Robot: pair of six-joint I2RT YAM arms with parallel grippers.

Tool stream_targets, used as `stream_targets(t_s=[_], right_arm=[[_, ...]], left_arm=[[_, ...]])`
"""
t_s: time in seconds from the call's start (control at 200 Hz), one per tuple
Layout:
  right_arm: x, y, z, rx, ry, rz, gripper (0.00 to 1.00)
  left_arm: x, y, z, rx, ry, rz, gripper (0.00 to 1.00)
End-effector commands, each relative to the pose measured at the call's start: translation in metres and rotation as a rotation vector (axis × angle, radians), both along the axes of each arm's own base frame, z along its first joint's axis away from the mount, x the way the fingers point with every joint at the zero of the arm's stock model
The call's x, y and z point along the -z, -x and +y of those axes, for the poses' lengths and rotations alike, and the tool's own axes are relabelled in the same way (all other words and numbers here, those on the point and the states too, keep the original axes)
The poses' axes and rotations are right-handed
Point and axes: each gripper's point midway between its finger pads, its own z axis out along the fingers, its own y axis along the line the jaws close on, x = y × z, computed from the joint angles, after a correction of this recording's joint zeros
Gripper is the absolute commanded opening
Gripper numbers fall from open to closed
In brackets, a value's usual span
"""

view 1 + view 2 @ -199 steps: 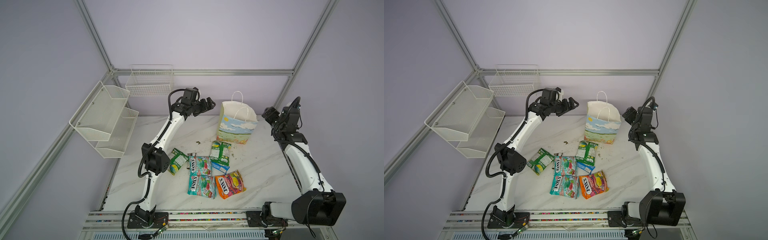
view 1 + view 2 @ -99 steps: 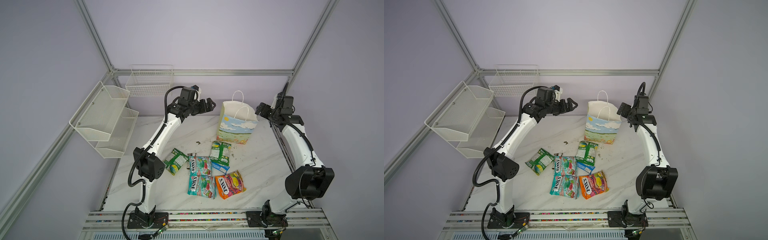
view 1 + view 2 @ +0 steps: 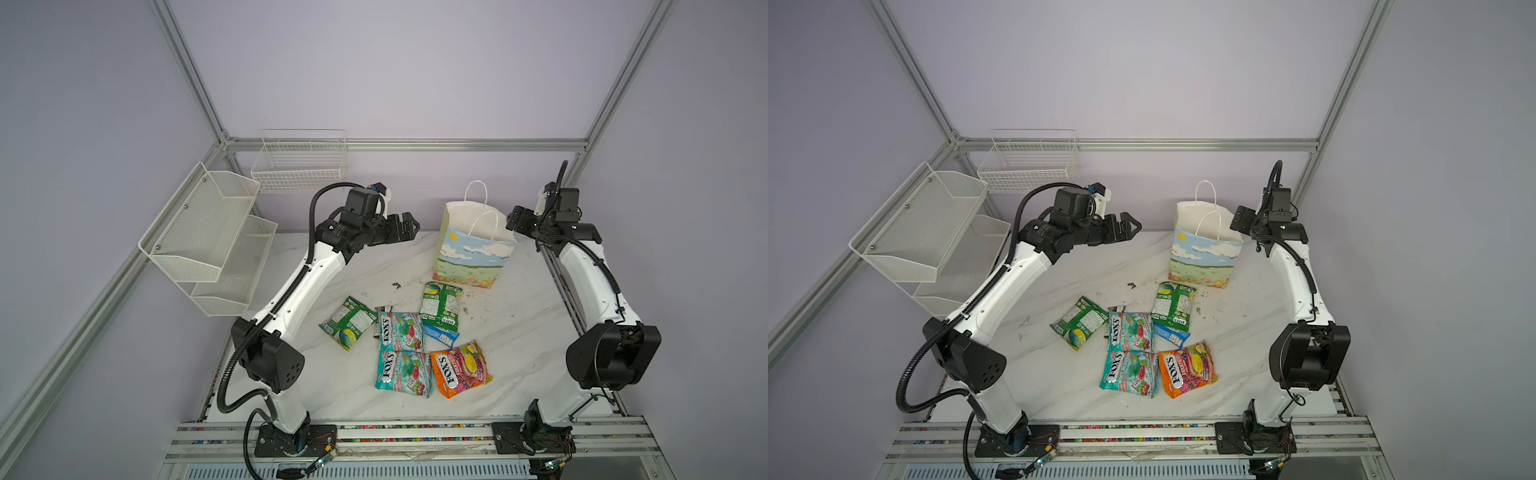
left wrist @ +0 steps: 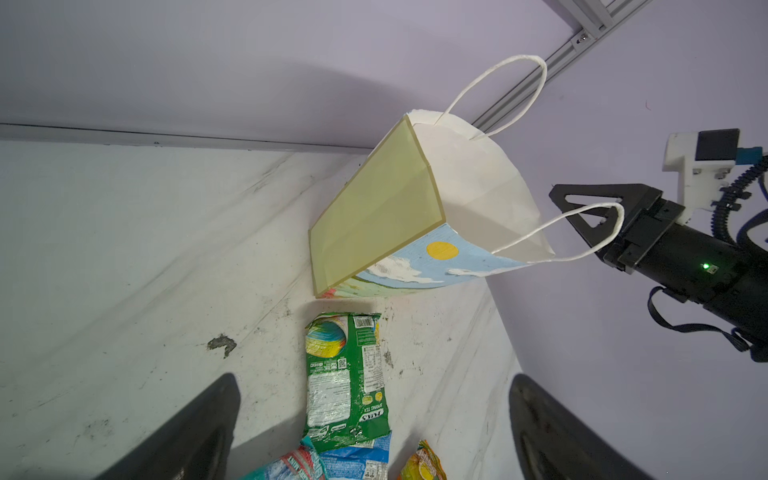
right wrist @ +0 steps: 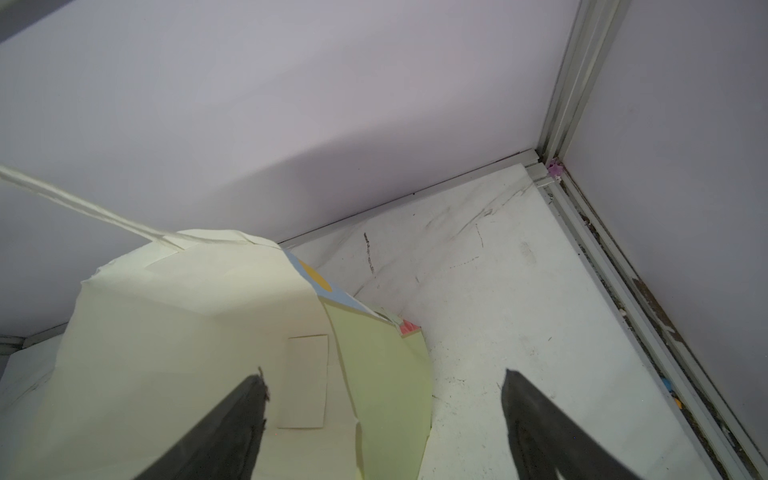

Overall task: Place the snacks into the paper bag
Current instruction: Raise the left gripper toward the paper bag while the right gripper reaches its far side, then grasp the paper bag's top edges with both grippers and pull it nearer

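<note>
Several glossy packets (image 3: 401,332); creased paper bag (image 3: 471,253)

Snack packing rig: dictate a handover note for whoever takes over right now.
Left gripper: open, empty, raised short of the paper bag.
Right gripper: open, empty, at the bag's right rim.
Bag stands upright at the back of the table.
Snacks: two teal packets, an orange packet, two green packets and a blue packet lie in front of it.
Done: no snack bagged that shows. Left: all of them.
</note>
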Motion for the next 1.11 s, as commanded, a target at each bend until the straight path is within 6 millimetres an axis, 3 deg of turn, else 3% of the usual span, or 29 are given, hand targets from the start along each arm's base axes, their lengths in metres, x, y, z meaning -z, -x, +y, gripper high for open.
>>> stream_targets(t_s=[0.0, 0.14, 0.37, 0.58, 0.74, 0.885, 1.1], right_arm=[[0.021, -0.005, 0.007, -0.011, 0.051, 0.067, 0.87], [0.033, -0.011, 0.014, 0.0, 0.087, 0.088, 0.82], [0.045, -0.018, 0.023, -0.015, 0.119, 0.115, 0.55], [0.041, -0.018, 0.054, -0.063, 0.158, 0.099, 0.4], [0.042, -0.012, 0.08, -0.11, 0.158, 0.088, 0.22], [0.041, -0.008, 0.092, -0.131, 0.16, 0.077, 0.2], [0.036, -0.003, 0.119, -0.203, 0.182, 0.049, 0.02]], left_arm=[[-0.007, 0.005, 0.009, -0.019, -0.029, -0.054, 1.0], [-0.012, 0.008, 0.009, -0.017, -0.019, -0.059, 1.0], [-0.012, 0.009, 0.018, -0.045, -0.049, -0.072, 0.99], [-0.004, -0.001, 0.017, -0.046, -0.088, -0.067, 1.0], [-0.002, -0.008, 0.01, -0.029, -0.086, -0.062, 1.0], [0.002, -0.017, 0.005, -0.02, -0.088, -0.06, 1.0], [-0.006, -0.035, -0.001, -0.016, -0.088, -0.094, 1.0]])
